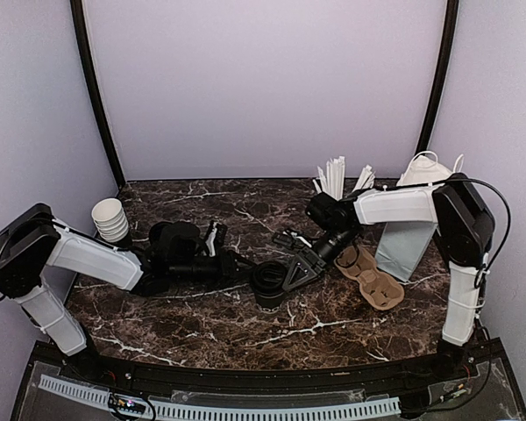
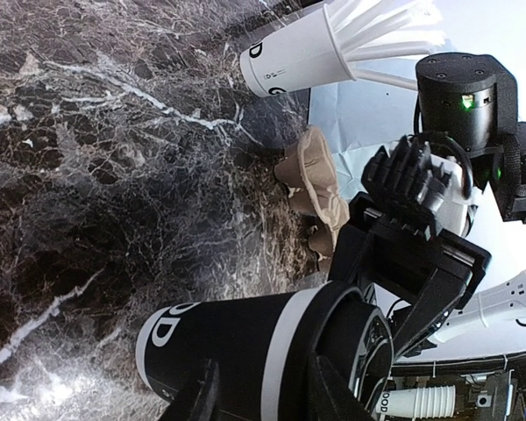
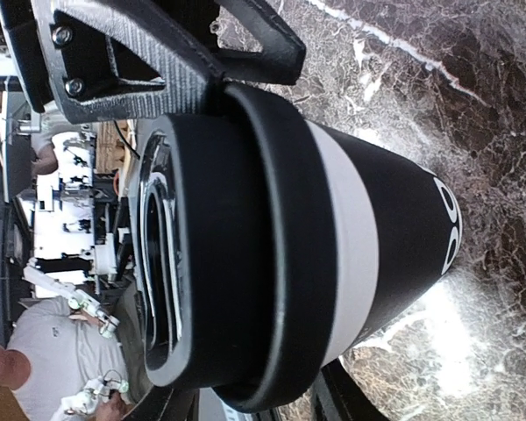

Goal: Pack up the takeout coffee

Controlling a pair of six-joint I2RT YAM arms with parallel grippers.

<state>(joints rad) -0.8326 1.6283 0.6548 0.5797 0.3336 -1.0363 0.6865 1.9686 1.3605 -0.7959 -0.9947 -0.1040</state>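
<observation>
Nearest the right wrist camera, the takeout coffee (image 3: pixel 368 237) fills the view, its black lid (image 3: pixel 237 254) turned toward the lens. The right end effector (image 3: pixel 307 228) is set across that lid, with one finger laid against the rim and the other just beside the opposite edge. Whether the lid is actually clamped cannot be told. In the left wrist view the left end effector (image 2: pixel 265 390) is placed over the dark body of the same cup, and a firm hold cannot be confirmed there either. From above, the cup is found near the middle of the desk (image 1: pixel 202 324), between the two end effectors. It is apart from the moulded pulp carrier (image 1: pixel 373 281) and the white paper bag (image 1: pixel 406 250), both to its right.

A handover between the arms is judged to be in hand, and most of the risk lies there. If the cup is squeezed from both sides at once, the paper wall could be buckled or the lid popped. If it is lifted by the lid alone, the lid could be pulled off and the contents spilled. If one arm is moved before the other has let go, the cup could be tipped or dragged across the desk.
</observation>
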